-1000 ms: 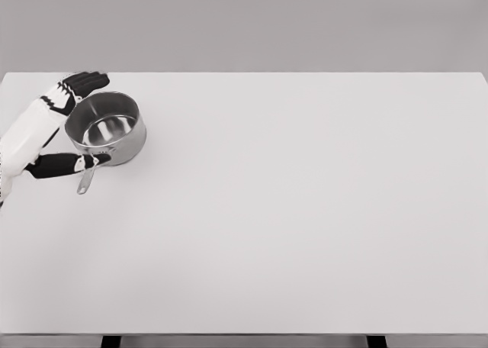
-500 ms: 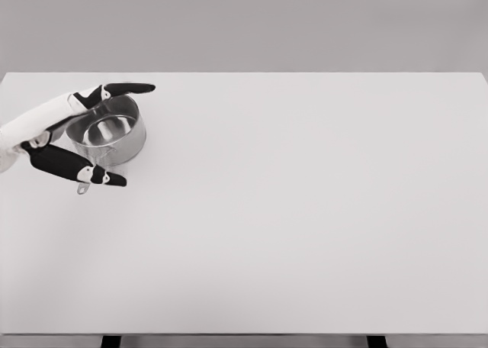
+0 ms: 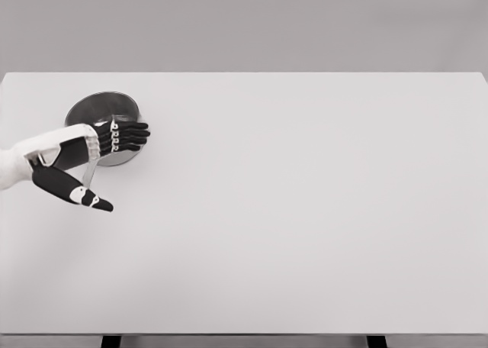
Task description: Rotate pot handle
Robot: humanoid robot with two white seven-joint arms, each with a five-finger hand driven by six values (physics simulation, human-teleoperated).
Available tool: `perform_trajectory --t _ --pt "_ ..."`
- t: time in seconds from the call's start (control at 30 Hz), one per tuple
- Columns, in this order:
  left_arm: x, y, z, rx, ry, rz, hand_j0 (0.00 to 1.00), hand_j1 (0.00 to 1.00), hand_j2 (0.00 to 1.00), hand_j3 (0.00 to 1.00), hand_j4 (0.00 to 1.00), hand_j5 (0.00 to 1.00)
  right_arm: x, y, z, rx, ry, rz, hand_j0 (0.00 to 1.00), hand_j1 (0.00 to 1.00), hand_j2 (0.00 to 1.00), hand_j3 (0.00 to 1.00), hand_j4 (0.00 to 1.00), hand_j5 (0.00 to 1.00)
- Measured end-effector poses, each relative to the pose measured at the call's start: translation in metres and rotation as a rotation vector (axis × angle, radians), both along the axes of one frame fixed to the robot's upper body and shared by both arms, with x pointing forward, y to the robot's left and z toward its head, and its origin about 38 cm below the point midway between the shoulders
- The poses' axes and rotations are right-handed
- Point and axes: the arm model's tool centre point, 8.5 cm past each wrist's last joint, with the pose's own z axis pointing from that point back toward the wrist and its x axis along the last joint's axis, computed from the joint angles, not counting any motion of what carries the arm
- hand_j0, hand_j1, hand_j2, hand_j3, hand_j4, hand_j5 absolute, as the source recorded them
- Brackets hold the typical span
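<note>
Left robot hand (image 3: 91,153) — fingers together — covers the pot (image 3: 97,107) on the table (image 3: 305,211).

— What fills most of the view?

— A broad white surface (image 3: 305,211), matte and evenly lit, running nearly from one side of the frame to the other. Its far edge is a straight horizontal line.

— And behind that far edge?

— A plain grey wall (image 3: 244,24), flat, with only a faint gradient. Whether any floor shows there cannot be told.

— Anything below the surface's near edge?

— A thin darker strip, and two short black supports (image 3: 111,341) poking out beneath the edge, one toward the left, the other (image 3: 376,341) toward the right.

— How is the light?

— Soft and diffuse; the surface shows only mild shading toward its corners.
</note>
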Motion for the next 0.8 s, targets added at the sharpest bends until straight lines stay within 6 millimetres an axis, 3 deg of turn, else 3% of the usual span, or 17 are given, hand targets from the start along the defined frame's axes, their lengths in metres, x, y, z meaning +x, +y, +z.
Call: perform_trajectory --t 0.4,0.8 --pt "-0.025 0.001 -0.047 -0.006 0.207 -0.007 1.0 1.0 1.0 1.0 1.0 1.0 0.0 0.0 0.0 0.0 0.0 0.0 1.0 1.0 1.0 1.0 1.0 1.0" --pt "-0.032 0.011 -0.057 0.029 0.258 0.014 1.0 1.0 1.0 1.0 1.0 1.0 0.0 0.0 0.0 0.0 0.0 0.0 1.0 1.0 1.0 1.0 1.0 1.0"
